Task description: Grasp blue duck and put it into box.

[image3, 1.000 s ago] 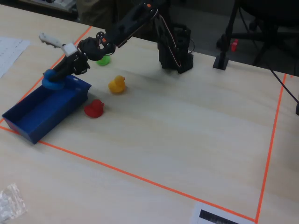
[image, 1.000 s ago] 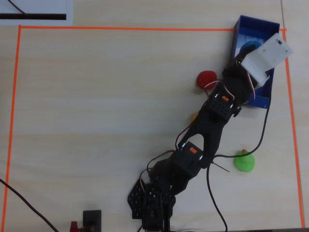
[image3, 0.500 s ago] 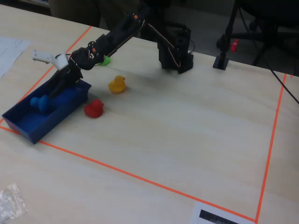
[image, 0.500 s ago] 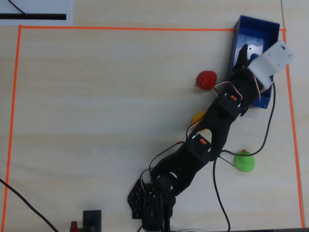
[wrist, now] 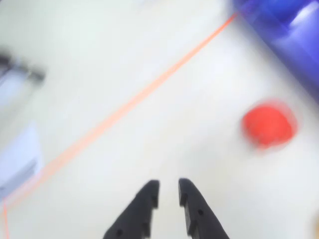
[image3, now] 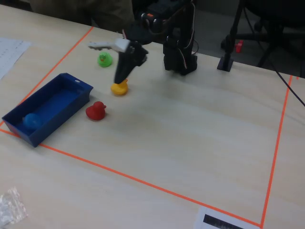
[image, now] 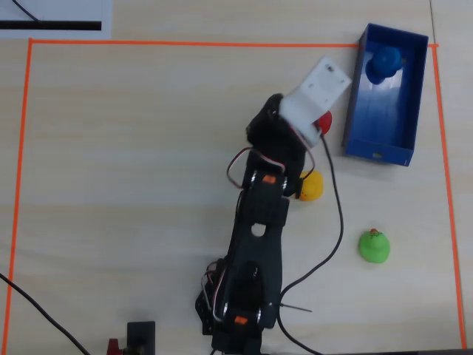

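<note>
The blue duck [image: 384, 63] lies inside the dark-blue box [image: 403, 126] at its far end, and shows in the fixed view [image3: 31, 120] at the box's [image3: 57, 102] near-left end. My gripper [wrist: 168, 188] is empty, its jaws a narrow gap apart over bare table. In the fixed view it [image3: 119, 78] points down above the yellow duck, to the right of the box. In the overhead view the white wrist mount [image: 319, 92] hides the fingertips. A blurred corner of the box [wrist: 294, 30] shows at the wrist view's top right.
A red duck [image3: 96, 110] stands just outside the box, also in the wrist view [wrist: 268, 124]. A yellow duck [image: 312, 186] sits beside the arm, a green duck [image: 374, 246] farther off. Orange tape [image: 222, 43] frames the work area.
</note>
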`<state>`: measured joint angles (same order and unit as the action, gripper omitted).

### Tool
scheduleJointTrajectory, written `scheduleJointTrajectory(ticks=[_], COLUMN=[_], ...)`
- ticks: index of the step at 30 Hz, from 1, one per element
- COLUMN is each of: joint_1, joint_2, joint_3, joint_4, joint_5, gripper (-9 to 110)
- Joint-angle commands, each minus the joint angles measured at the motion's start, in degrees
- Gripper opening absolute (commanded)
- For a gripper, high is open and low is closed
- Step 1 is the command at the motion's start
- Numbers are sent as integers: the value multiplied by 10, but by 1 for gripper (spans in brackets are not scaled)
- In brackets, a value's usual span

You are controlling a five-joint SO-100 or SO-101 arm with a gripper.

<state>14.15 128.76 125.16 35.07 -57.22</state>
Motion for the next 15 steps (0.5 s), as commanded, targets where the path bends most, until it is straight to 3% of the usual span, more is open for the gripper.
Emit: scheduleJointTrajectory(ticks=[1, 7, 15], joint_1=[-144, -189, -199], joint_2=[220, 400, 557], joint_3=[192, 421, 530], joint_4=[67, 110, 334], joint_5=[-6, -22, -113], gripper=[0, 0, 0])
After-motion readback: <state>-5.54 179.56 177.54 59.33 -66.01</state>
